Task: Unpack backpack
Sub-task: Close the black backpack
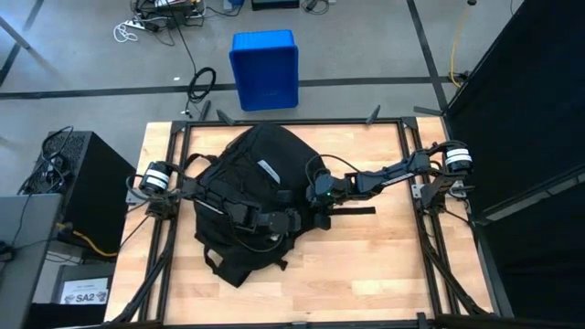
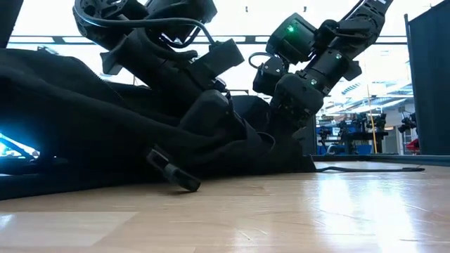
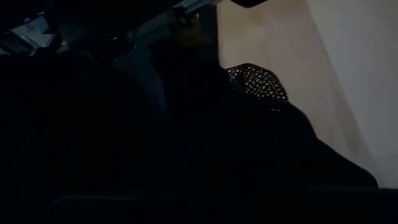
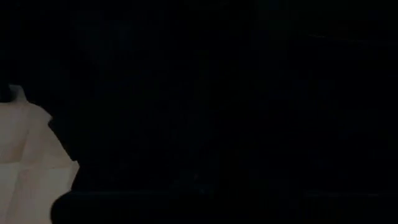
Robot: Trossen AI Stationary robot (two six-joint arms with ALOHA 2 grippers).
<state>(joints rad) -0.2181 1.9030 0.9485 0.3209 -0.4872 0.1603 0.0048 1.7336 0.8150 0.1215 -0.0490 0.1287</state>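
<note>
Both grippers pressed into the backpack (image 1: pixel 247 174) on the tabletop (image 1: pixel 366 265), fingers closed, apparently pinching fabric near three o'clock; lifting should go slowly.

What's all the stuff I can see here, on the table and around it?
backpack: one, black with a white label, lying on the table's middle-left
table: one, light wood in a black frame, centre of the high view
bin: one, blue plastic, on the floor beyond the table
cabinet: one, black, on the floor left of the table
cables: a tangle, white and black, on the floor at the far side
left gripper: one, dark, shut, at the backpack's right edge
right gripper: one, dark, shut, pressed against the backpack
</note>
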